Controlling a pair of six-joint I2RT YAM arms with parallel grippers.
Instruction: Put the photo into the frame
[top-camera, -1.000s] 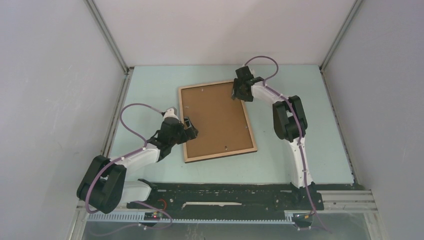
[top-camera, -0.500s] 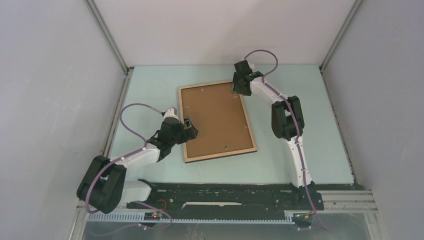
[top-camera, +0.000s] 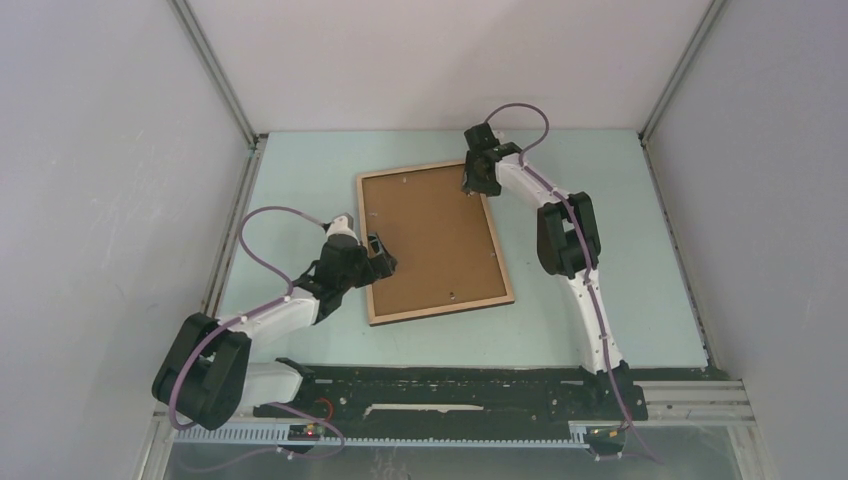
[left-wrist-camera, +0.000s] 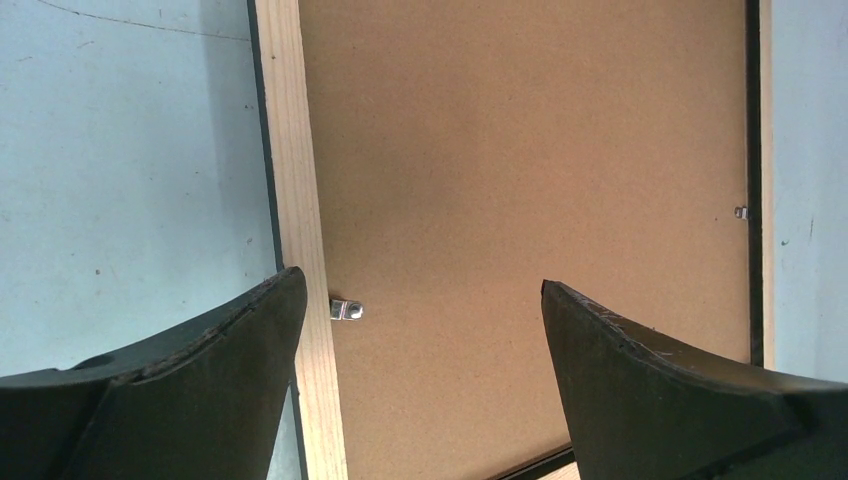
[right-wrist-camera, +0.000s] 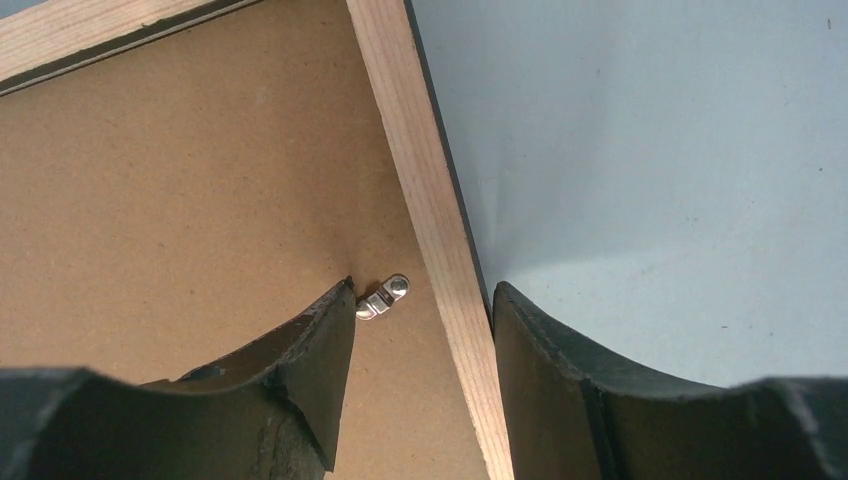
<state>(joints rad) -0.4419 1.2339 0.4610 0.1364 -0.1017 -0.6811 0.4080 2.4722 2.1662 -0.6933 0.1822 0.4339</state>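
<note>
We see the frame (top-camera: 440, 308) lying flat and skewed in the middle of the pale blue table (top-camera: 620, 250), back side up. It has a thin light-tan wood rim with a dark outer edge, around a plain brown backing board (top-camera: 430, 235) with small metal clips (right-wrist-camera: 383, 297) at its edges. Our left gripper (left-wrist-camera: 420, 290) hangs over the left rail, fingers spread wide. Our right gripper (right-wrist-camera: 425, 290) straddles the right rail near the far corner, fingers apart, one on each side.
</note>
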